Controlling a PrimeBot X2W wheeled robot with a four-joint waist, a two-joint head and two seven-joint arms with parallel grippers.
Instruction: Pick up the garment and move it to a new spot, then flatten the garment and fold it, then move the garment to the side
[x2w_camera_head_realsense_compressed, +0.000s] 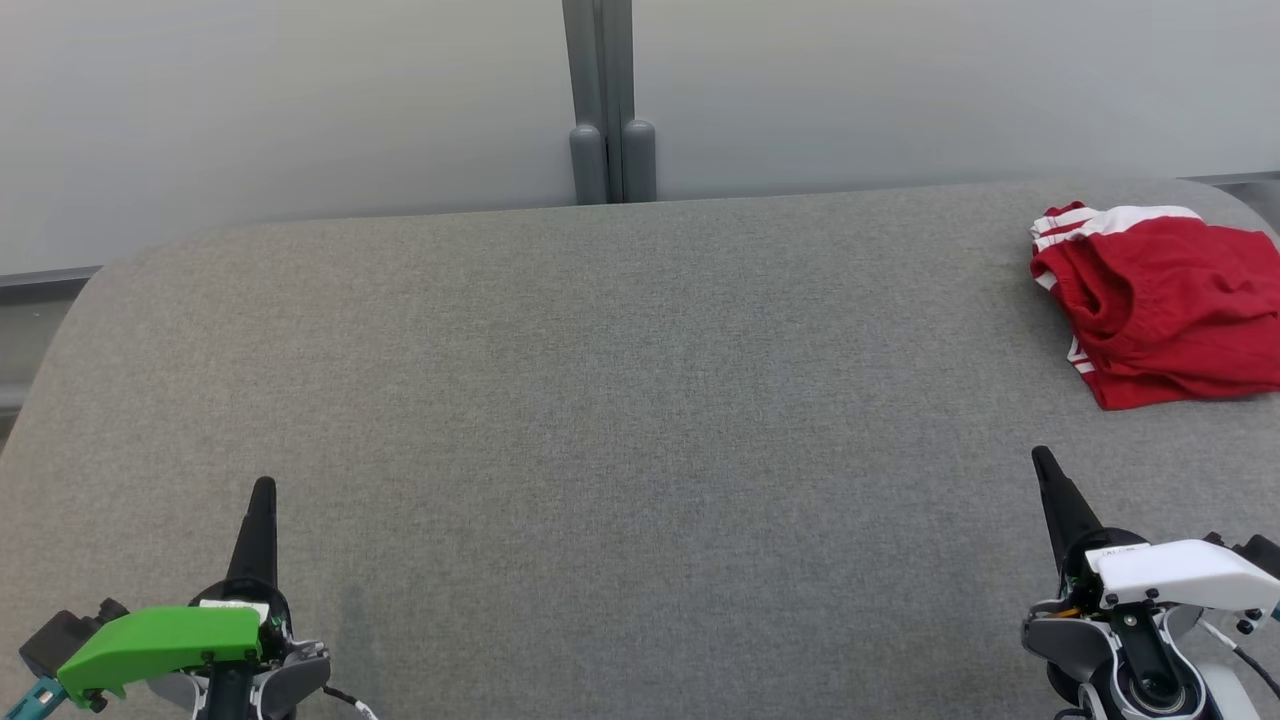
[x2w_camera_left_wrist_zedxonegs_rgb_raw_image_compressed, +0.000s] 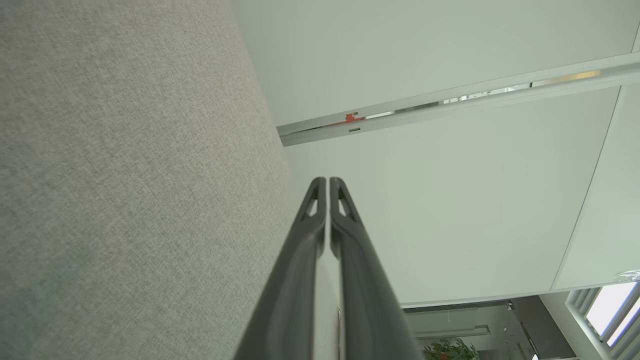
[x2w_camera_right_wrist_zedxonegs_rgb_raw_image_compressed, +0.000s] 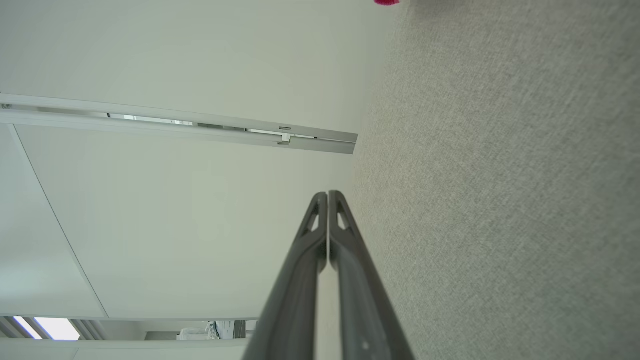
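A grey tabletop (x2w_camera_head_realsense_compressed: 600, 400) covered in woven, felt-like cloth, with rounded far corners, stands before smooth pale wall panels (x2w_camera_head_realsense_compressed: 300, 100) joined by a grey post (x2w_camera_head_realsense_compressed: 608, 100). The garment (x2w_camera_head_realsense_compressed: 1170, 310), soft red fabric with white stripes along its edges, lies bunched at the tabletop's far right. The left pincer (x2w_camera_head_realsense_compressed: 262, 490) and right pincer (x2w_camera_head_realsense_compressed: 1043, 458), dark and tapered, are both closed tight, holding nothing.

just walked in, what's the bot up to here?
Nothing is being handled right now. The red garment lies rumpled at the far right of the grey table. The left gripper and right gripper sit near the front, jaws shut and empty, apart from it.
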